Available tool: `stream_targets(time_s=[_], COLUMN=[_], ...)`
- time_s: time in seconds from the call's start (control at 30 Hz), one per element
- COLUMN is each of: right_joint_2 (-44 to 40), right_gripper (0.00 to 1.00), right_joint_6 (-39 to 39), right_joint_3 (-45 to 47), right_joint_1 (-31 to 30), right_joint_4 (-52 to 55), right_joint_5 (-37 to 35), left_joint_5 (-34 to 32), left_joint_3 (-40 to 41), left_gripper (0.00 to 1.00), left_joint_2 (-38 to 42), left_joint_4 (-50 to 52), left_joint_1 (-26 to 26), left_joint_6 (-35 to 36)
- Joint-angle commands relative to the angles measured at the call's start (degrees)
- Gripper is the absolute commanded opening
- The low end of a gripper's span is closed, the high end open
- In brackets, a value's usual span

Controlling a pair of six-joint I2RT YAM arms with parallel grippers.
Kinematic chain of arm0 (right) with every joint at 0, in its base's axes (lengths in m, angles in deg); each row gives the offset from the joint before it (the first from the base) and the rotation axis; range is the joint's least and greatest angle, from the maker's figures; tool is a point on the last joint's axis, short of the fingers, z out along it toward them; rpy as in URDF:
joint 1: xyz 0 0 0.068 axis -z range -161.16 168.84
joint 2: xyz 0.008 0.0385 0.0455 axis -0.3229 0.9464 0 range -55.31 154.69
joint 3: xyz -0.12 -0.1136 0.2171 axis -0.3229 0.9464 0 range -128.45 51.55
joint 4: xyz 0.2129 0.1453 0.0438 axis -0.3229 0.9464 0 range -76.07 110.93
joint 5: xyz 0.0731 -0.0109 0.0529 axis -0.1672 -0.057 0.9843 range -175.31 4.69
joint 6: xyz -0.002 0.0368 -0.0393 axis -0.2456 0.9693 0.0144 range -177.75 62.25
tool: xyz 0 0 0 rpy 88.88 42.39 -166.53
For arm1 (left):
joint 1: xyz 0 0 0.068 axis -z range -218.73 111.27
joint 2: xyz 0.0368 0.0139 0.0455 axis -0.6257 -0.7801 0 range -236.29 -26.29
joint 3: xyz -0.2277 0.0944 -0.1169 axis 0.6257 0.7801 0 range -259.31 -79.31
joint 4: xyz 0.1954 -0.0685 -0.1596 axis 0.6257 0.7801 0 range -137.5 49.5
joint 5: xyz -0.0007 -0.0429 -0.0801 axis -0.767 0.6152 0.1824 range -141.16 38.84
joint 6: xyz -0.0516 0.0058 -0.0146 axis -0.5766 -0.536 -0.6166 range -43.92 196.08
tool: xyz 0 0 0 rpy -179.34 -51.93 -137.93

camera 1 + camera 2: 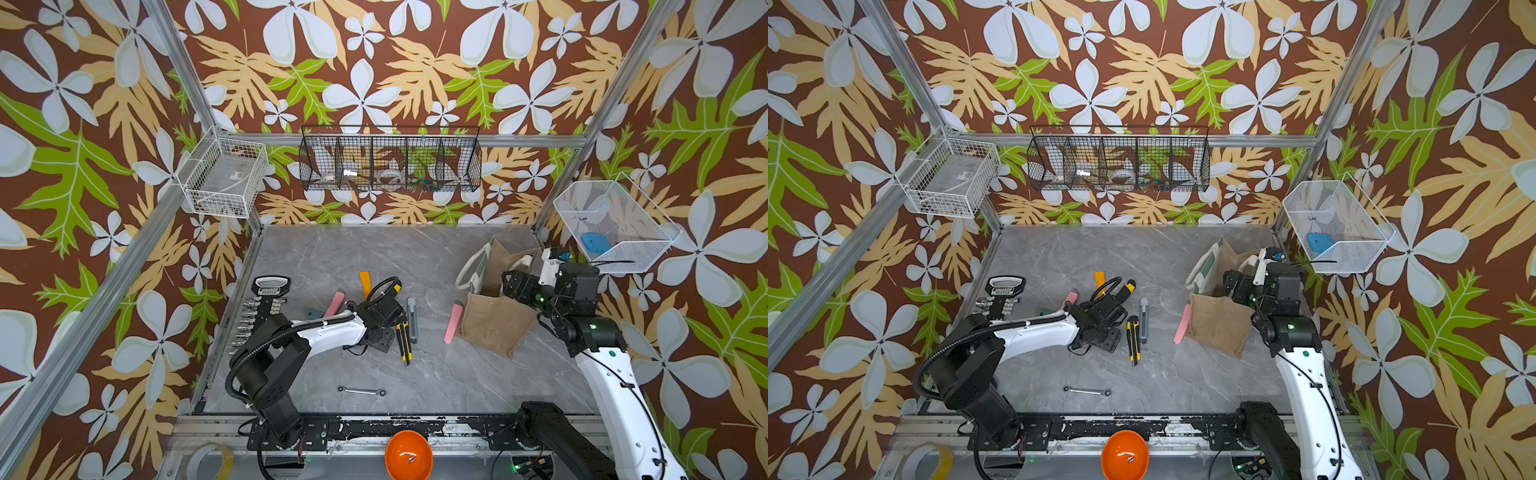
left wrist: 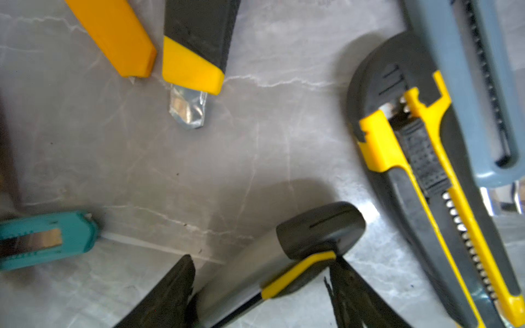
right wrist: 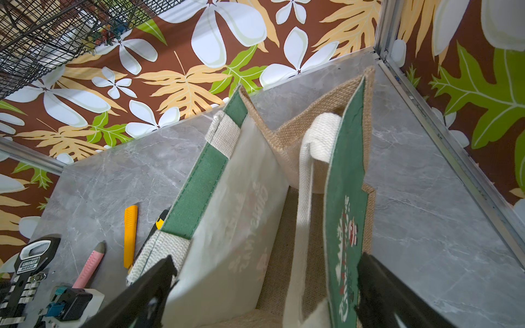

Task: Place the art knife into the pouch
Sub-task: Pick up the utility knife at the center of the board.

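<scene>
The left gripper [image 2: 260, 272] straddles the art knife [image 2: 306, 241], a silver-bodied cutter with a black end cap and a yellow band, lying near the middle of the worktop [image 1: 332, 257]. I cannot tell whether the jaws pinch it yet. The grip should close squarely across the body, not the rounded cap, then lift straight up: a yellow-and-black utility knife [image 2: 426, 170] lies just beside it and could get dragged.

The pouch [image 1: 494, 328] stands by the worktop's right edge, near the far corner. The right gripper [image 3: 267, 259] has its jaws fully parted at the pouch's mouth. The knife should drop in lengthwise between the walls, clear of the white handle [image 3: 306, 184].
</scene>
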Motion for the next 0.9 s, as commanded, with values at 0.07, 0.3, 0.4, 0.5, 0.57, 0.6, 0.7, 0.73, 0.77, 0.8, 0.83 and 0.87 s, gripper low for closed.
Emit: stream_targets(time_s=[0.07, 0.3, 0.4, 0.5, 0.57, 0.6, 0.7, 0.73, 0.77, 0.8, 0.83, 0.87], right_joint_2=[-0.5, -0.3, 0.0, 0.2, 0.2, 0.2, 0.2, 0.2, 0.2, 0.2, 0.2, 0.2], right_gripper=[1.00, 1.00, 1.00, 1.00, 1.00, 1.00, 1.00, 1.00, 1.00, 1.00, 1.00, 1.00], right_joint_6=[0.2, 0.5, 0.7, 0.8, 0.8, 0.8, 0.8, 0.8, 0.8, 0.9, 0.9, 0.9], right_joint_3=[-0.1, 0.1, 0.3, 0.2, 0.2, 0.2, 0.0, 0.0, 0.0, 0.1, 0.0, 0.2], right_joint_1=[0.0, 0.0, 0.1, 0.0, 0.1, 0.0, 0.1, 0.1, 0.1, 0.0, 0.1, 0.1], right_joint_4=[0.3, -0.3, -0.4, -0.5, -0.6, -0.6, -0.5, -0.5, -0.5, -0.5, -0.5, -0.6], right_joint_5=[-0.1, -0.1, 0.2, 0.4, 0.5, 0.6, 0.5, 0.5, 0.6, 0.6, 0.6, 0.6], left_joint_5=[-0.8, -0.2, -0.4, -0.6, -0.6, -0.6, -0.6, -0.6, -0.6, -0.6, -0.7, -0.7], left_joint_3=[1.7, 2.6, 2.5, 1.9, 1.7, 1.6, 1.4, 1.2, 1.2, 1.2, 1.2, 1.2], left_gripper=[0.62, 0.48, 0.41, 0.33, 0.32, 0.32, 0.33, 0.34, 0.36, 0.37, 0.39, 0.42], left_joint_2=[-2.6, -3.5, -3.6, -3.5, -3.5, -3.5, -3.5, -3.3, -3.2, -2.7, -2.3, -1.8], left_joint_4=[-2.7, -3.4, -3.3, -2.7, -2.5, -2.6, -2.1, -1.8, -1.6, -1.5, -1.3, -1.0], left_joint_1=[-0.4, -0.4, -0.4, -0.4, -0.4, -0.5, -0.4, -0.4, -0.4, -0.4, -0.4, -0.4], left_joint_6=[-1.0, -2.9, -3.5, -4.2, -4.6, -4.7, -5.4, -5.7, -6.1, -6.6, -7.0, -7.6])
